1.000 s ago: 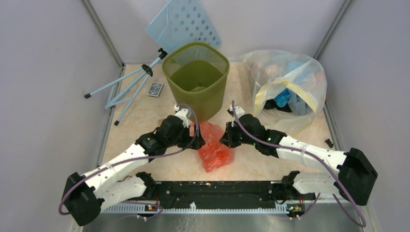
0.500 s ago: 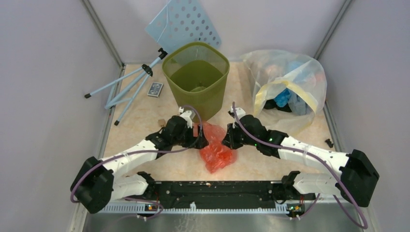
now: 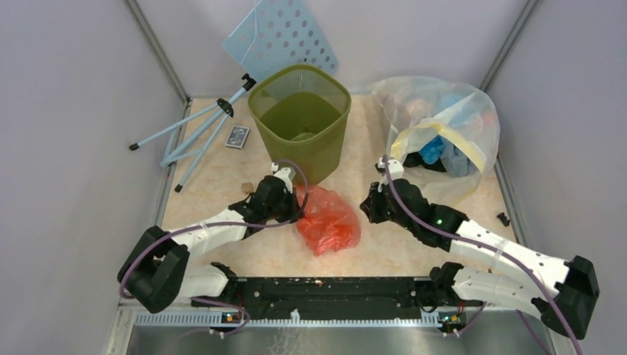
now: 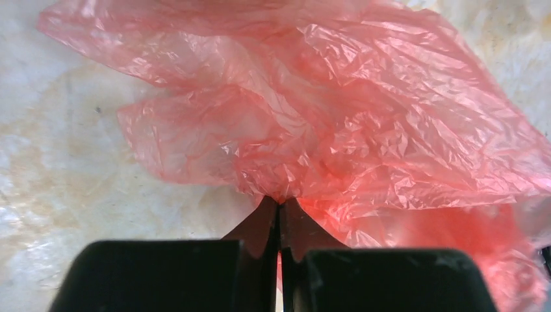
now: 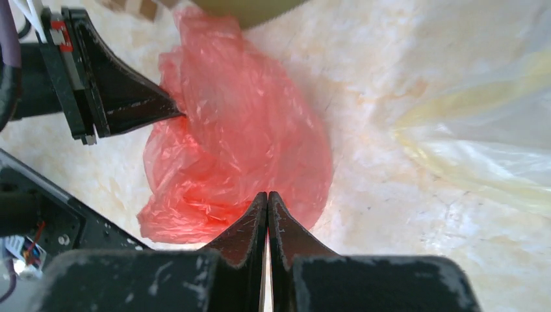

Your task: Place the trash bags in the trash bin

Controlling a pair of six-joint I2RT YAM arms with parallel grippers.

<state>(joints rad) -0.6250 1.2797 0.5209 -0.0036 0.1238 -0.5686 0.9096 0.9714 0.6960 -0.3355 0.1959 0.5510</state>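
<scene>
Gripping stage: left fingers (image 4: 260, 224) clamped on bag (image 3: 329, 222) edge | right fingers (image 5: 250, 221) together, apparently empty, beside bag | bag on desk (image 3: 214, 177), just before bin (image 3: 318, 155) | next: lift high, carry over rim, release

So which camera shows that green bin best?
The top external view: the trash bin appears whole, rim to base. The right wrist view catches only a sliver of it; the left wrist view shows none.
</scene>
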